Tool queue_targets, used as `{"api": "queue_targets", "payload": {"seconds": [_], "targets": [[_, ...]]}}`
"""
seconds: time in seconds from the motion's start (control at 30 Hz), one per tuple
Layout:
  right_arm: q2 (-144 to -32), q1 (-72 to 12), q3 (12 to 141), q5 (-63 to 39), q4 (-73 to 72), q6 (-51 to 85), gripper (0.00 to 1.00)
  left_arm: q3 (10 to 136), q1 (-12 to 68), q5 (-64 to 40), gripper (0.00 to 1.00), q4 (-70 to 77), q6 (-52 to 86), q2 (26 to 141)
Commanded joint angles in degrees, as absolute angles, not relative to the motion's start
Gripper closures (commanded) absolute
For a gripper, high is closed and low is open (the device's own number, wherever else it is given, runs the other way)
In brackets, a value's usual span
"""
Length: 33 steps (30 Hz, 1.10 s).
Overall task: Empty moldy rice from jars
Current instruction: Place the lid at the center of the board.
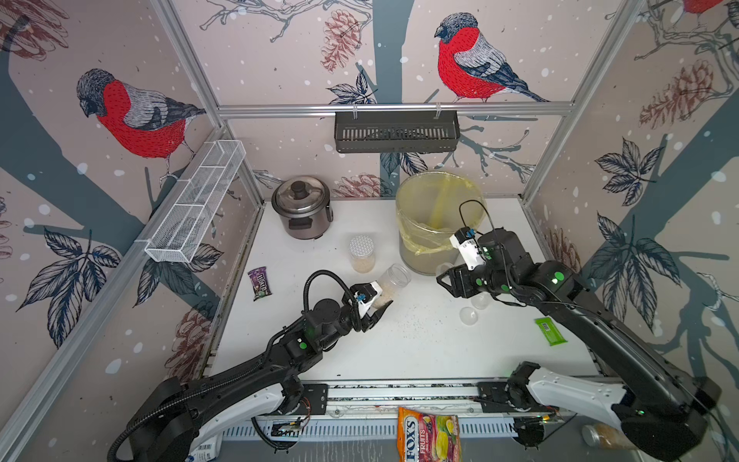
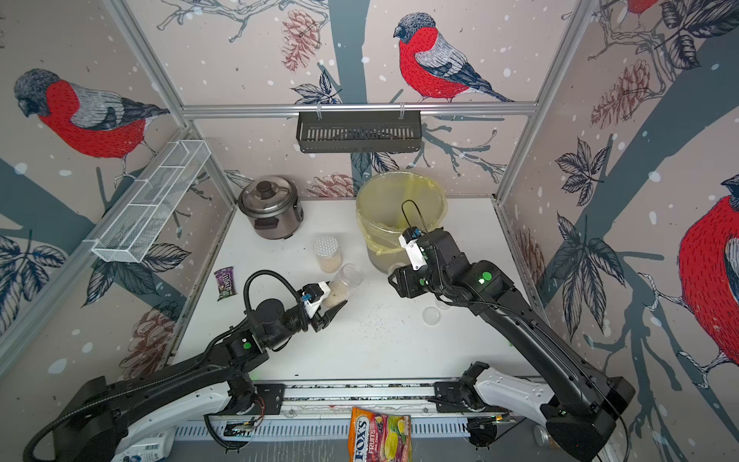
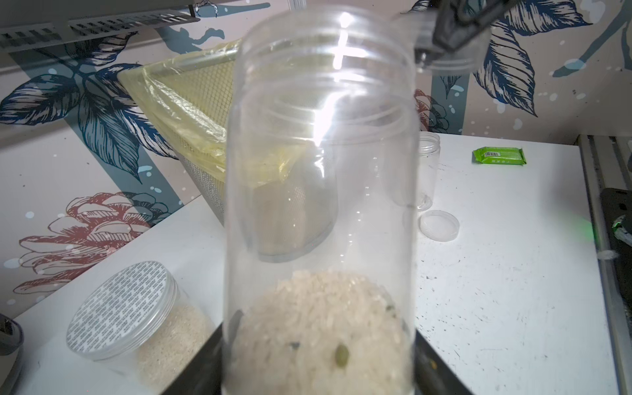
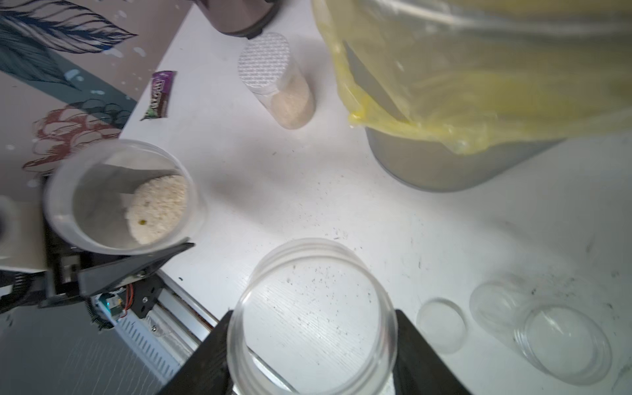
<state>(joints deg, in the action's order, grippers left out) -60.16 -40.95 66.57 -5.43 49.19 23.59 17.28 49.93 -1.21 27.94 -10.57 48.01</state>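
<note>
Left gripper is clamping the base of a narrow clear plastic jar, lid off, tilting its mouth toward the translucent bin with a yellow bag at the white tabletop's back edge. Off-white moldy rice with a green fleck is sitting in the jar's bottom. Right gripper is pinching a clear round lid beside the bin. Tabletop toward the front edge is carrying dark specks. A wide silver-lidded clear jar is standing just behind.

Open jar tilted, rice inside (green-flecked)
</note>
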Motion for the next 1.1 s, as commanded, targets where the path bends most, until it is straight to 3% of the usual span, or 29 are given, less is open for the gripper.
{"api": "queue_targets", "payload": {"seconds": [0.0,0.27,0.47,0.77,1.07], "targets": [[-58.58,-43.53,59.6,-0.04,43.57,33.15,0.73,17.14,49.84,0.73,1.0,29.02,-9.24,46.79],[-60.34,-47.02,46.32,10.51,35.99,43.77,0.7,15.29,49.83,4.21,1.0,29.62,-8.42,42.12],[-64.42,-47.76,41.03,12.39,32.17,47.33,0.69,15.28,49.84,4.58,1.0,29.99,-8.18,42.3],[-73.56,-49.89,41.13,13.54,27.55,48.34,0.68,15.47,49.83,4.06,1.0,30.6,-7.53,43.55],[-80.66,-52.4,41.13,13.03,24.96,49.55,0.61,15.25,49.84,3.78,1.0,30.34,-7.12,43.43]]}}
